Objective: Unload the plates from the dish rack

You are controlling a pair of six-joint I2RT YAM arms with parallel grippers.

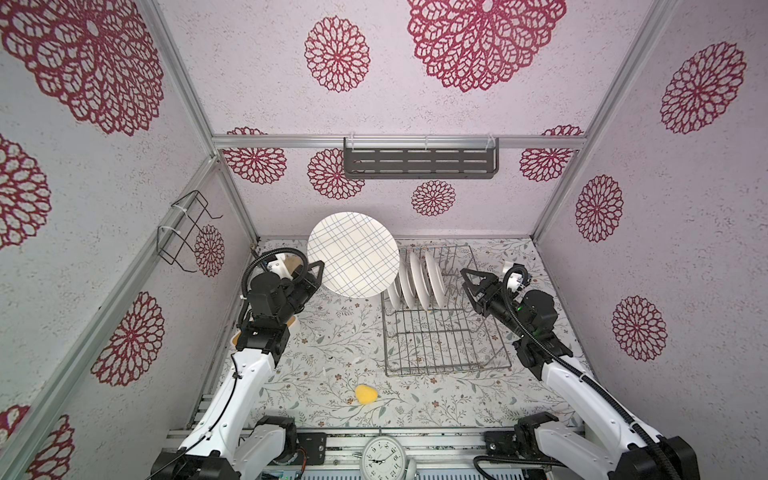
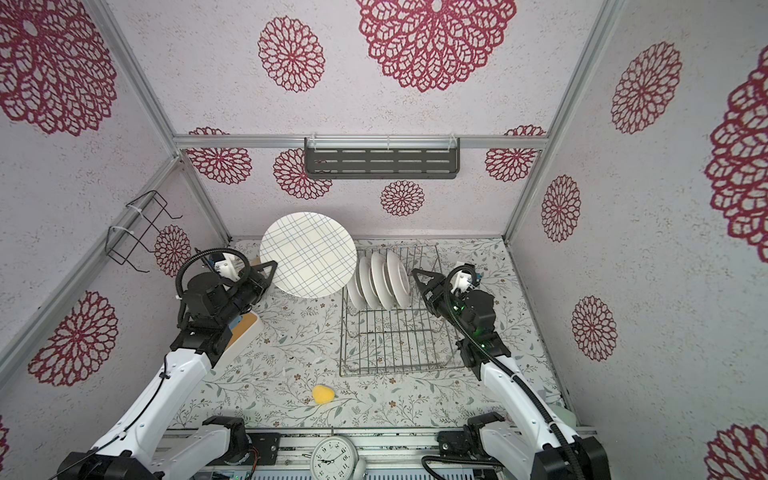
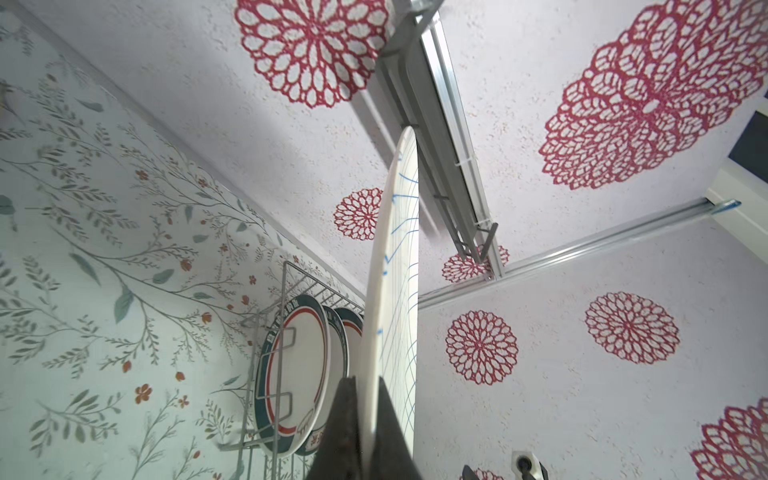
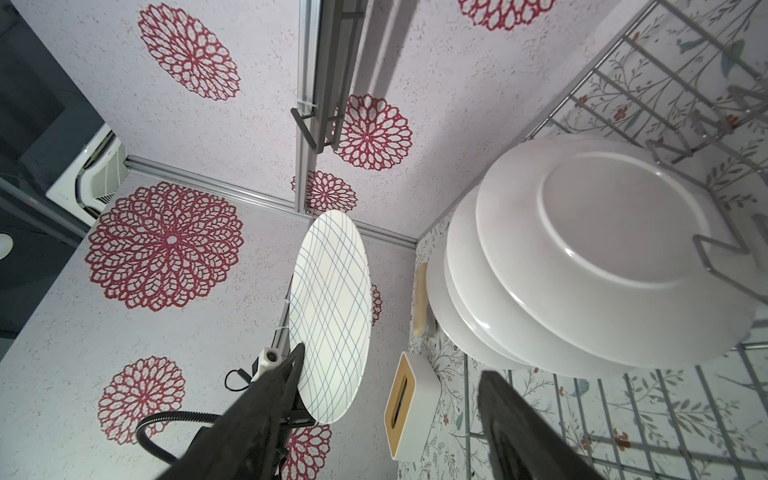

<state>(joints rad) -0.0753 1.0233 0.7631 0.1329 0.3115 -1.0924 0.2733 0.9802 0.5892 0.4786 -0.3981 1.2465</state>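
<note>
The floral table cover [image 1: 332,365] is carrying the silver wire dish rack [image 1: 440,340] on its right half. Four smaller white plates [image 1: 415,280] are standing on edge between the rack's back prongs. The large grid-lined plate [image 1: 353,254] is hanging in the air just left of the rack, nearly upright and clear of the prongs. The left gripper [image 1: 319,268] is pinching it by the lower left rim, with both jaws pressed onto the ceramic in the left wrist view. The right gripper [image 1: 468,281] is hovering spread and empty, just beside the rack's right side.

The step in hand is probably carrying this plate to the bare cover at left. A rim pinch is giving little leverage on so wide a plate. The arm should therefore be moving slowly and tipping the plate flat only near the surface. It should also be steering clear of the white wood-topped box [image 4: 417,409] before letting go.
</note>
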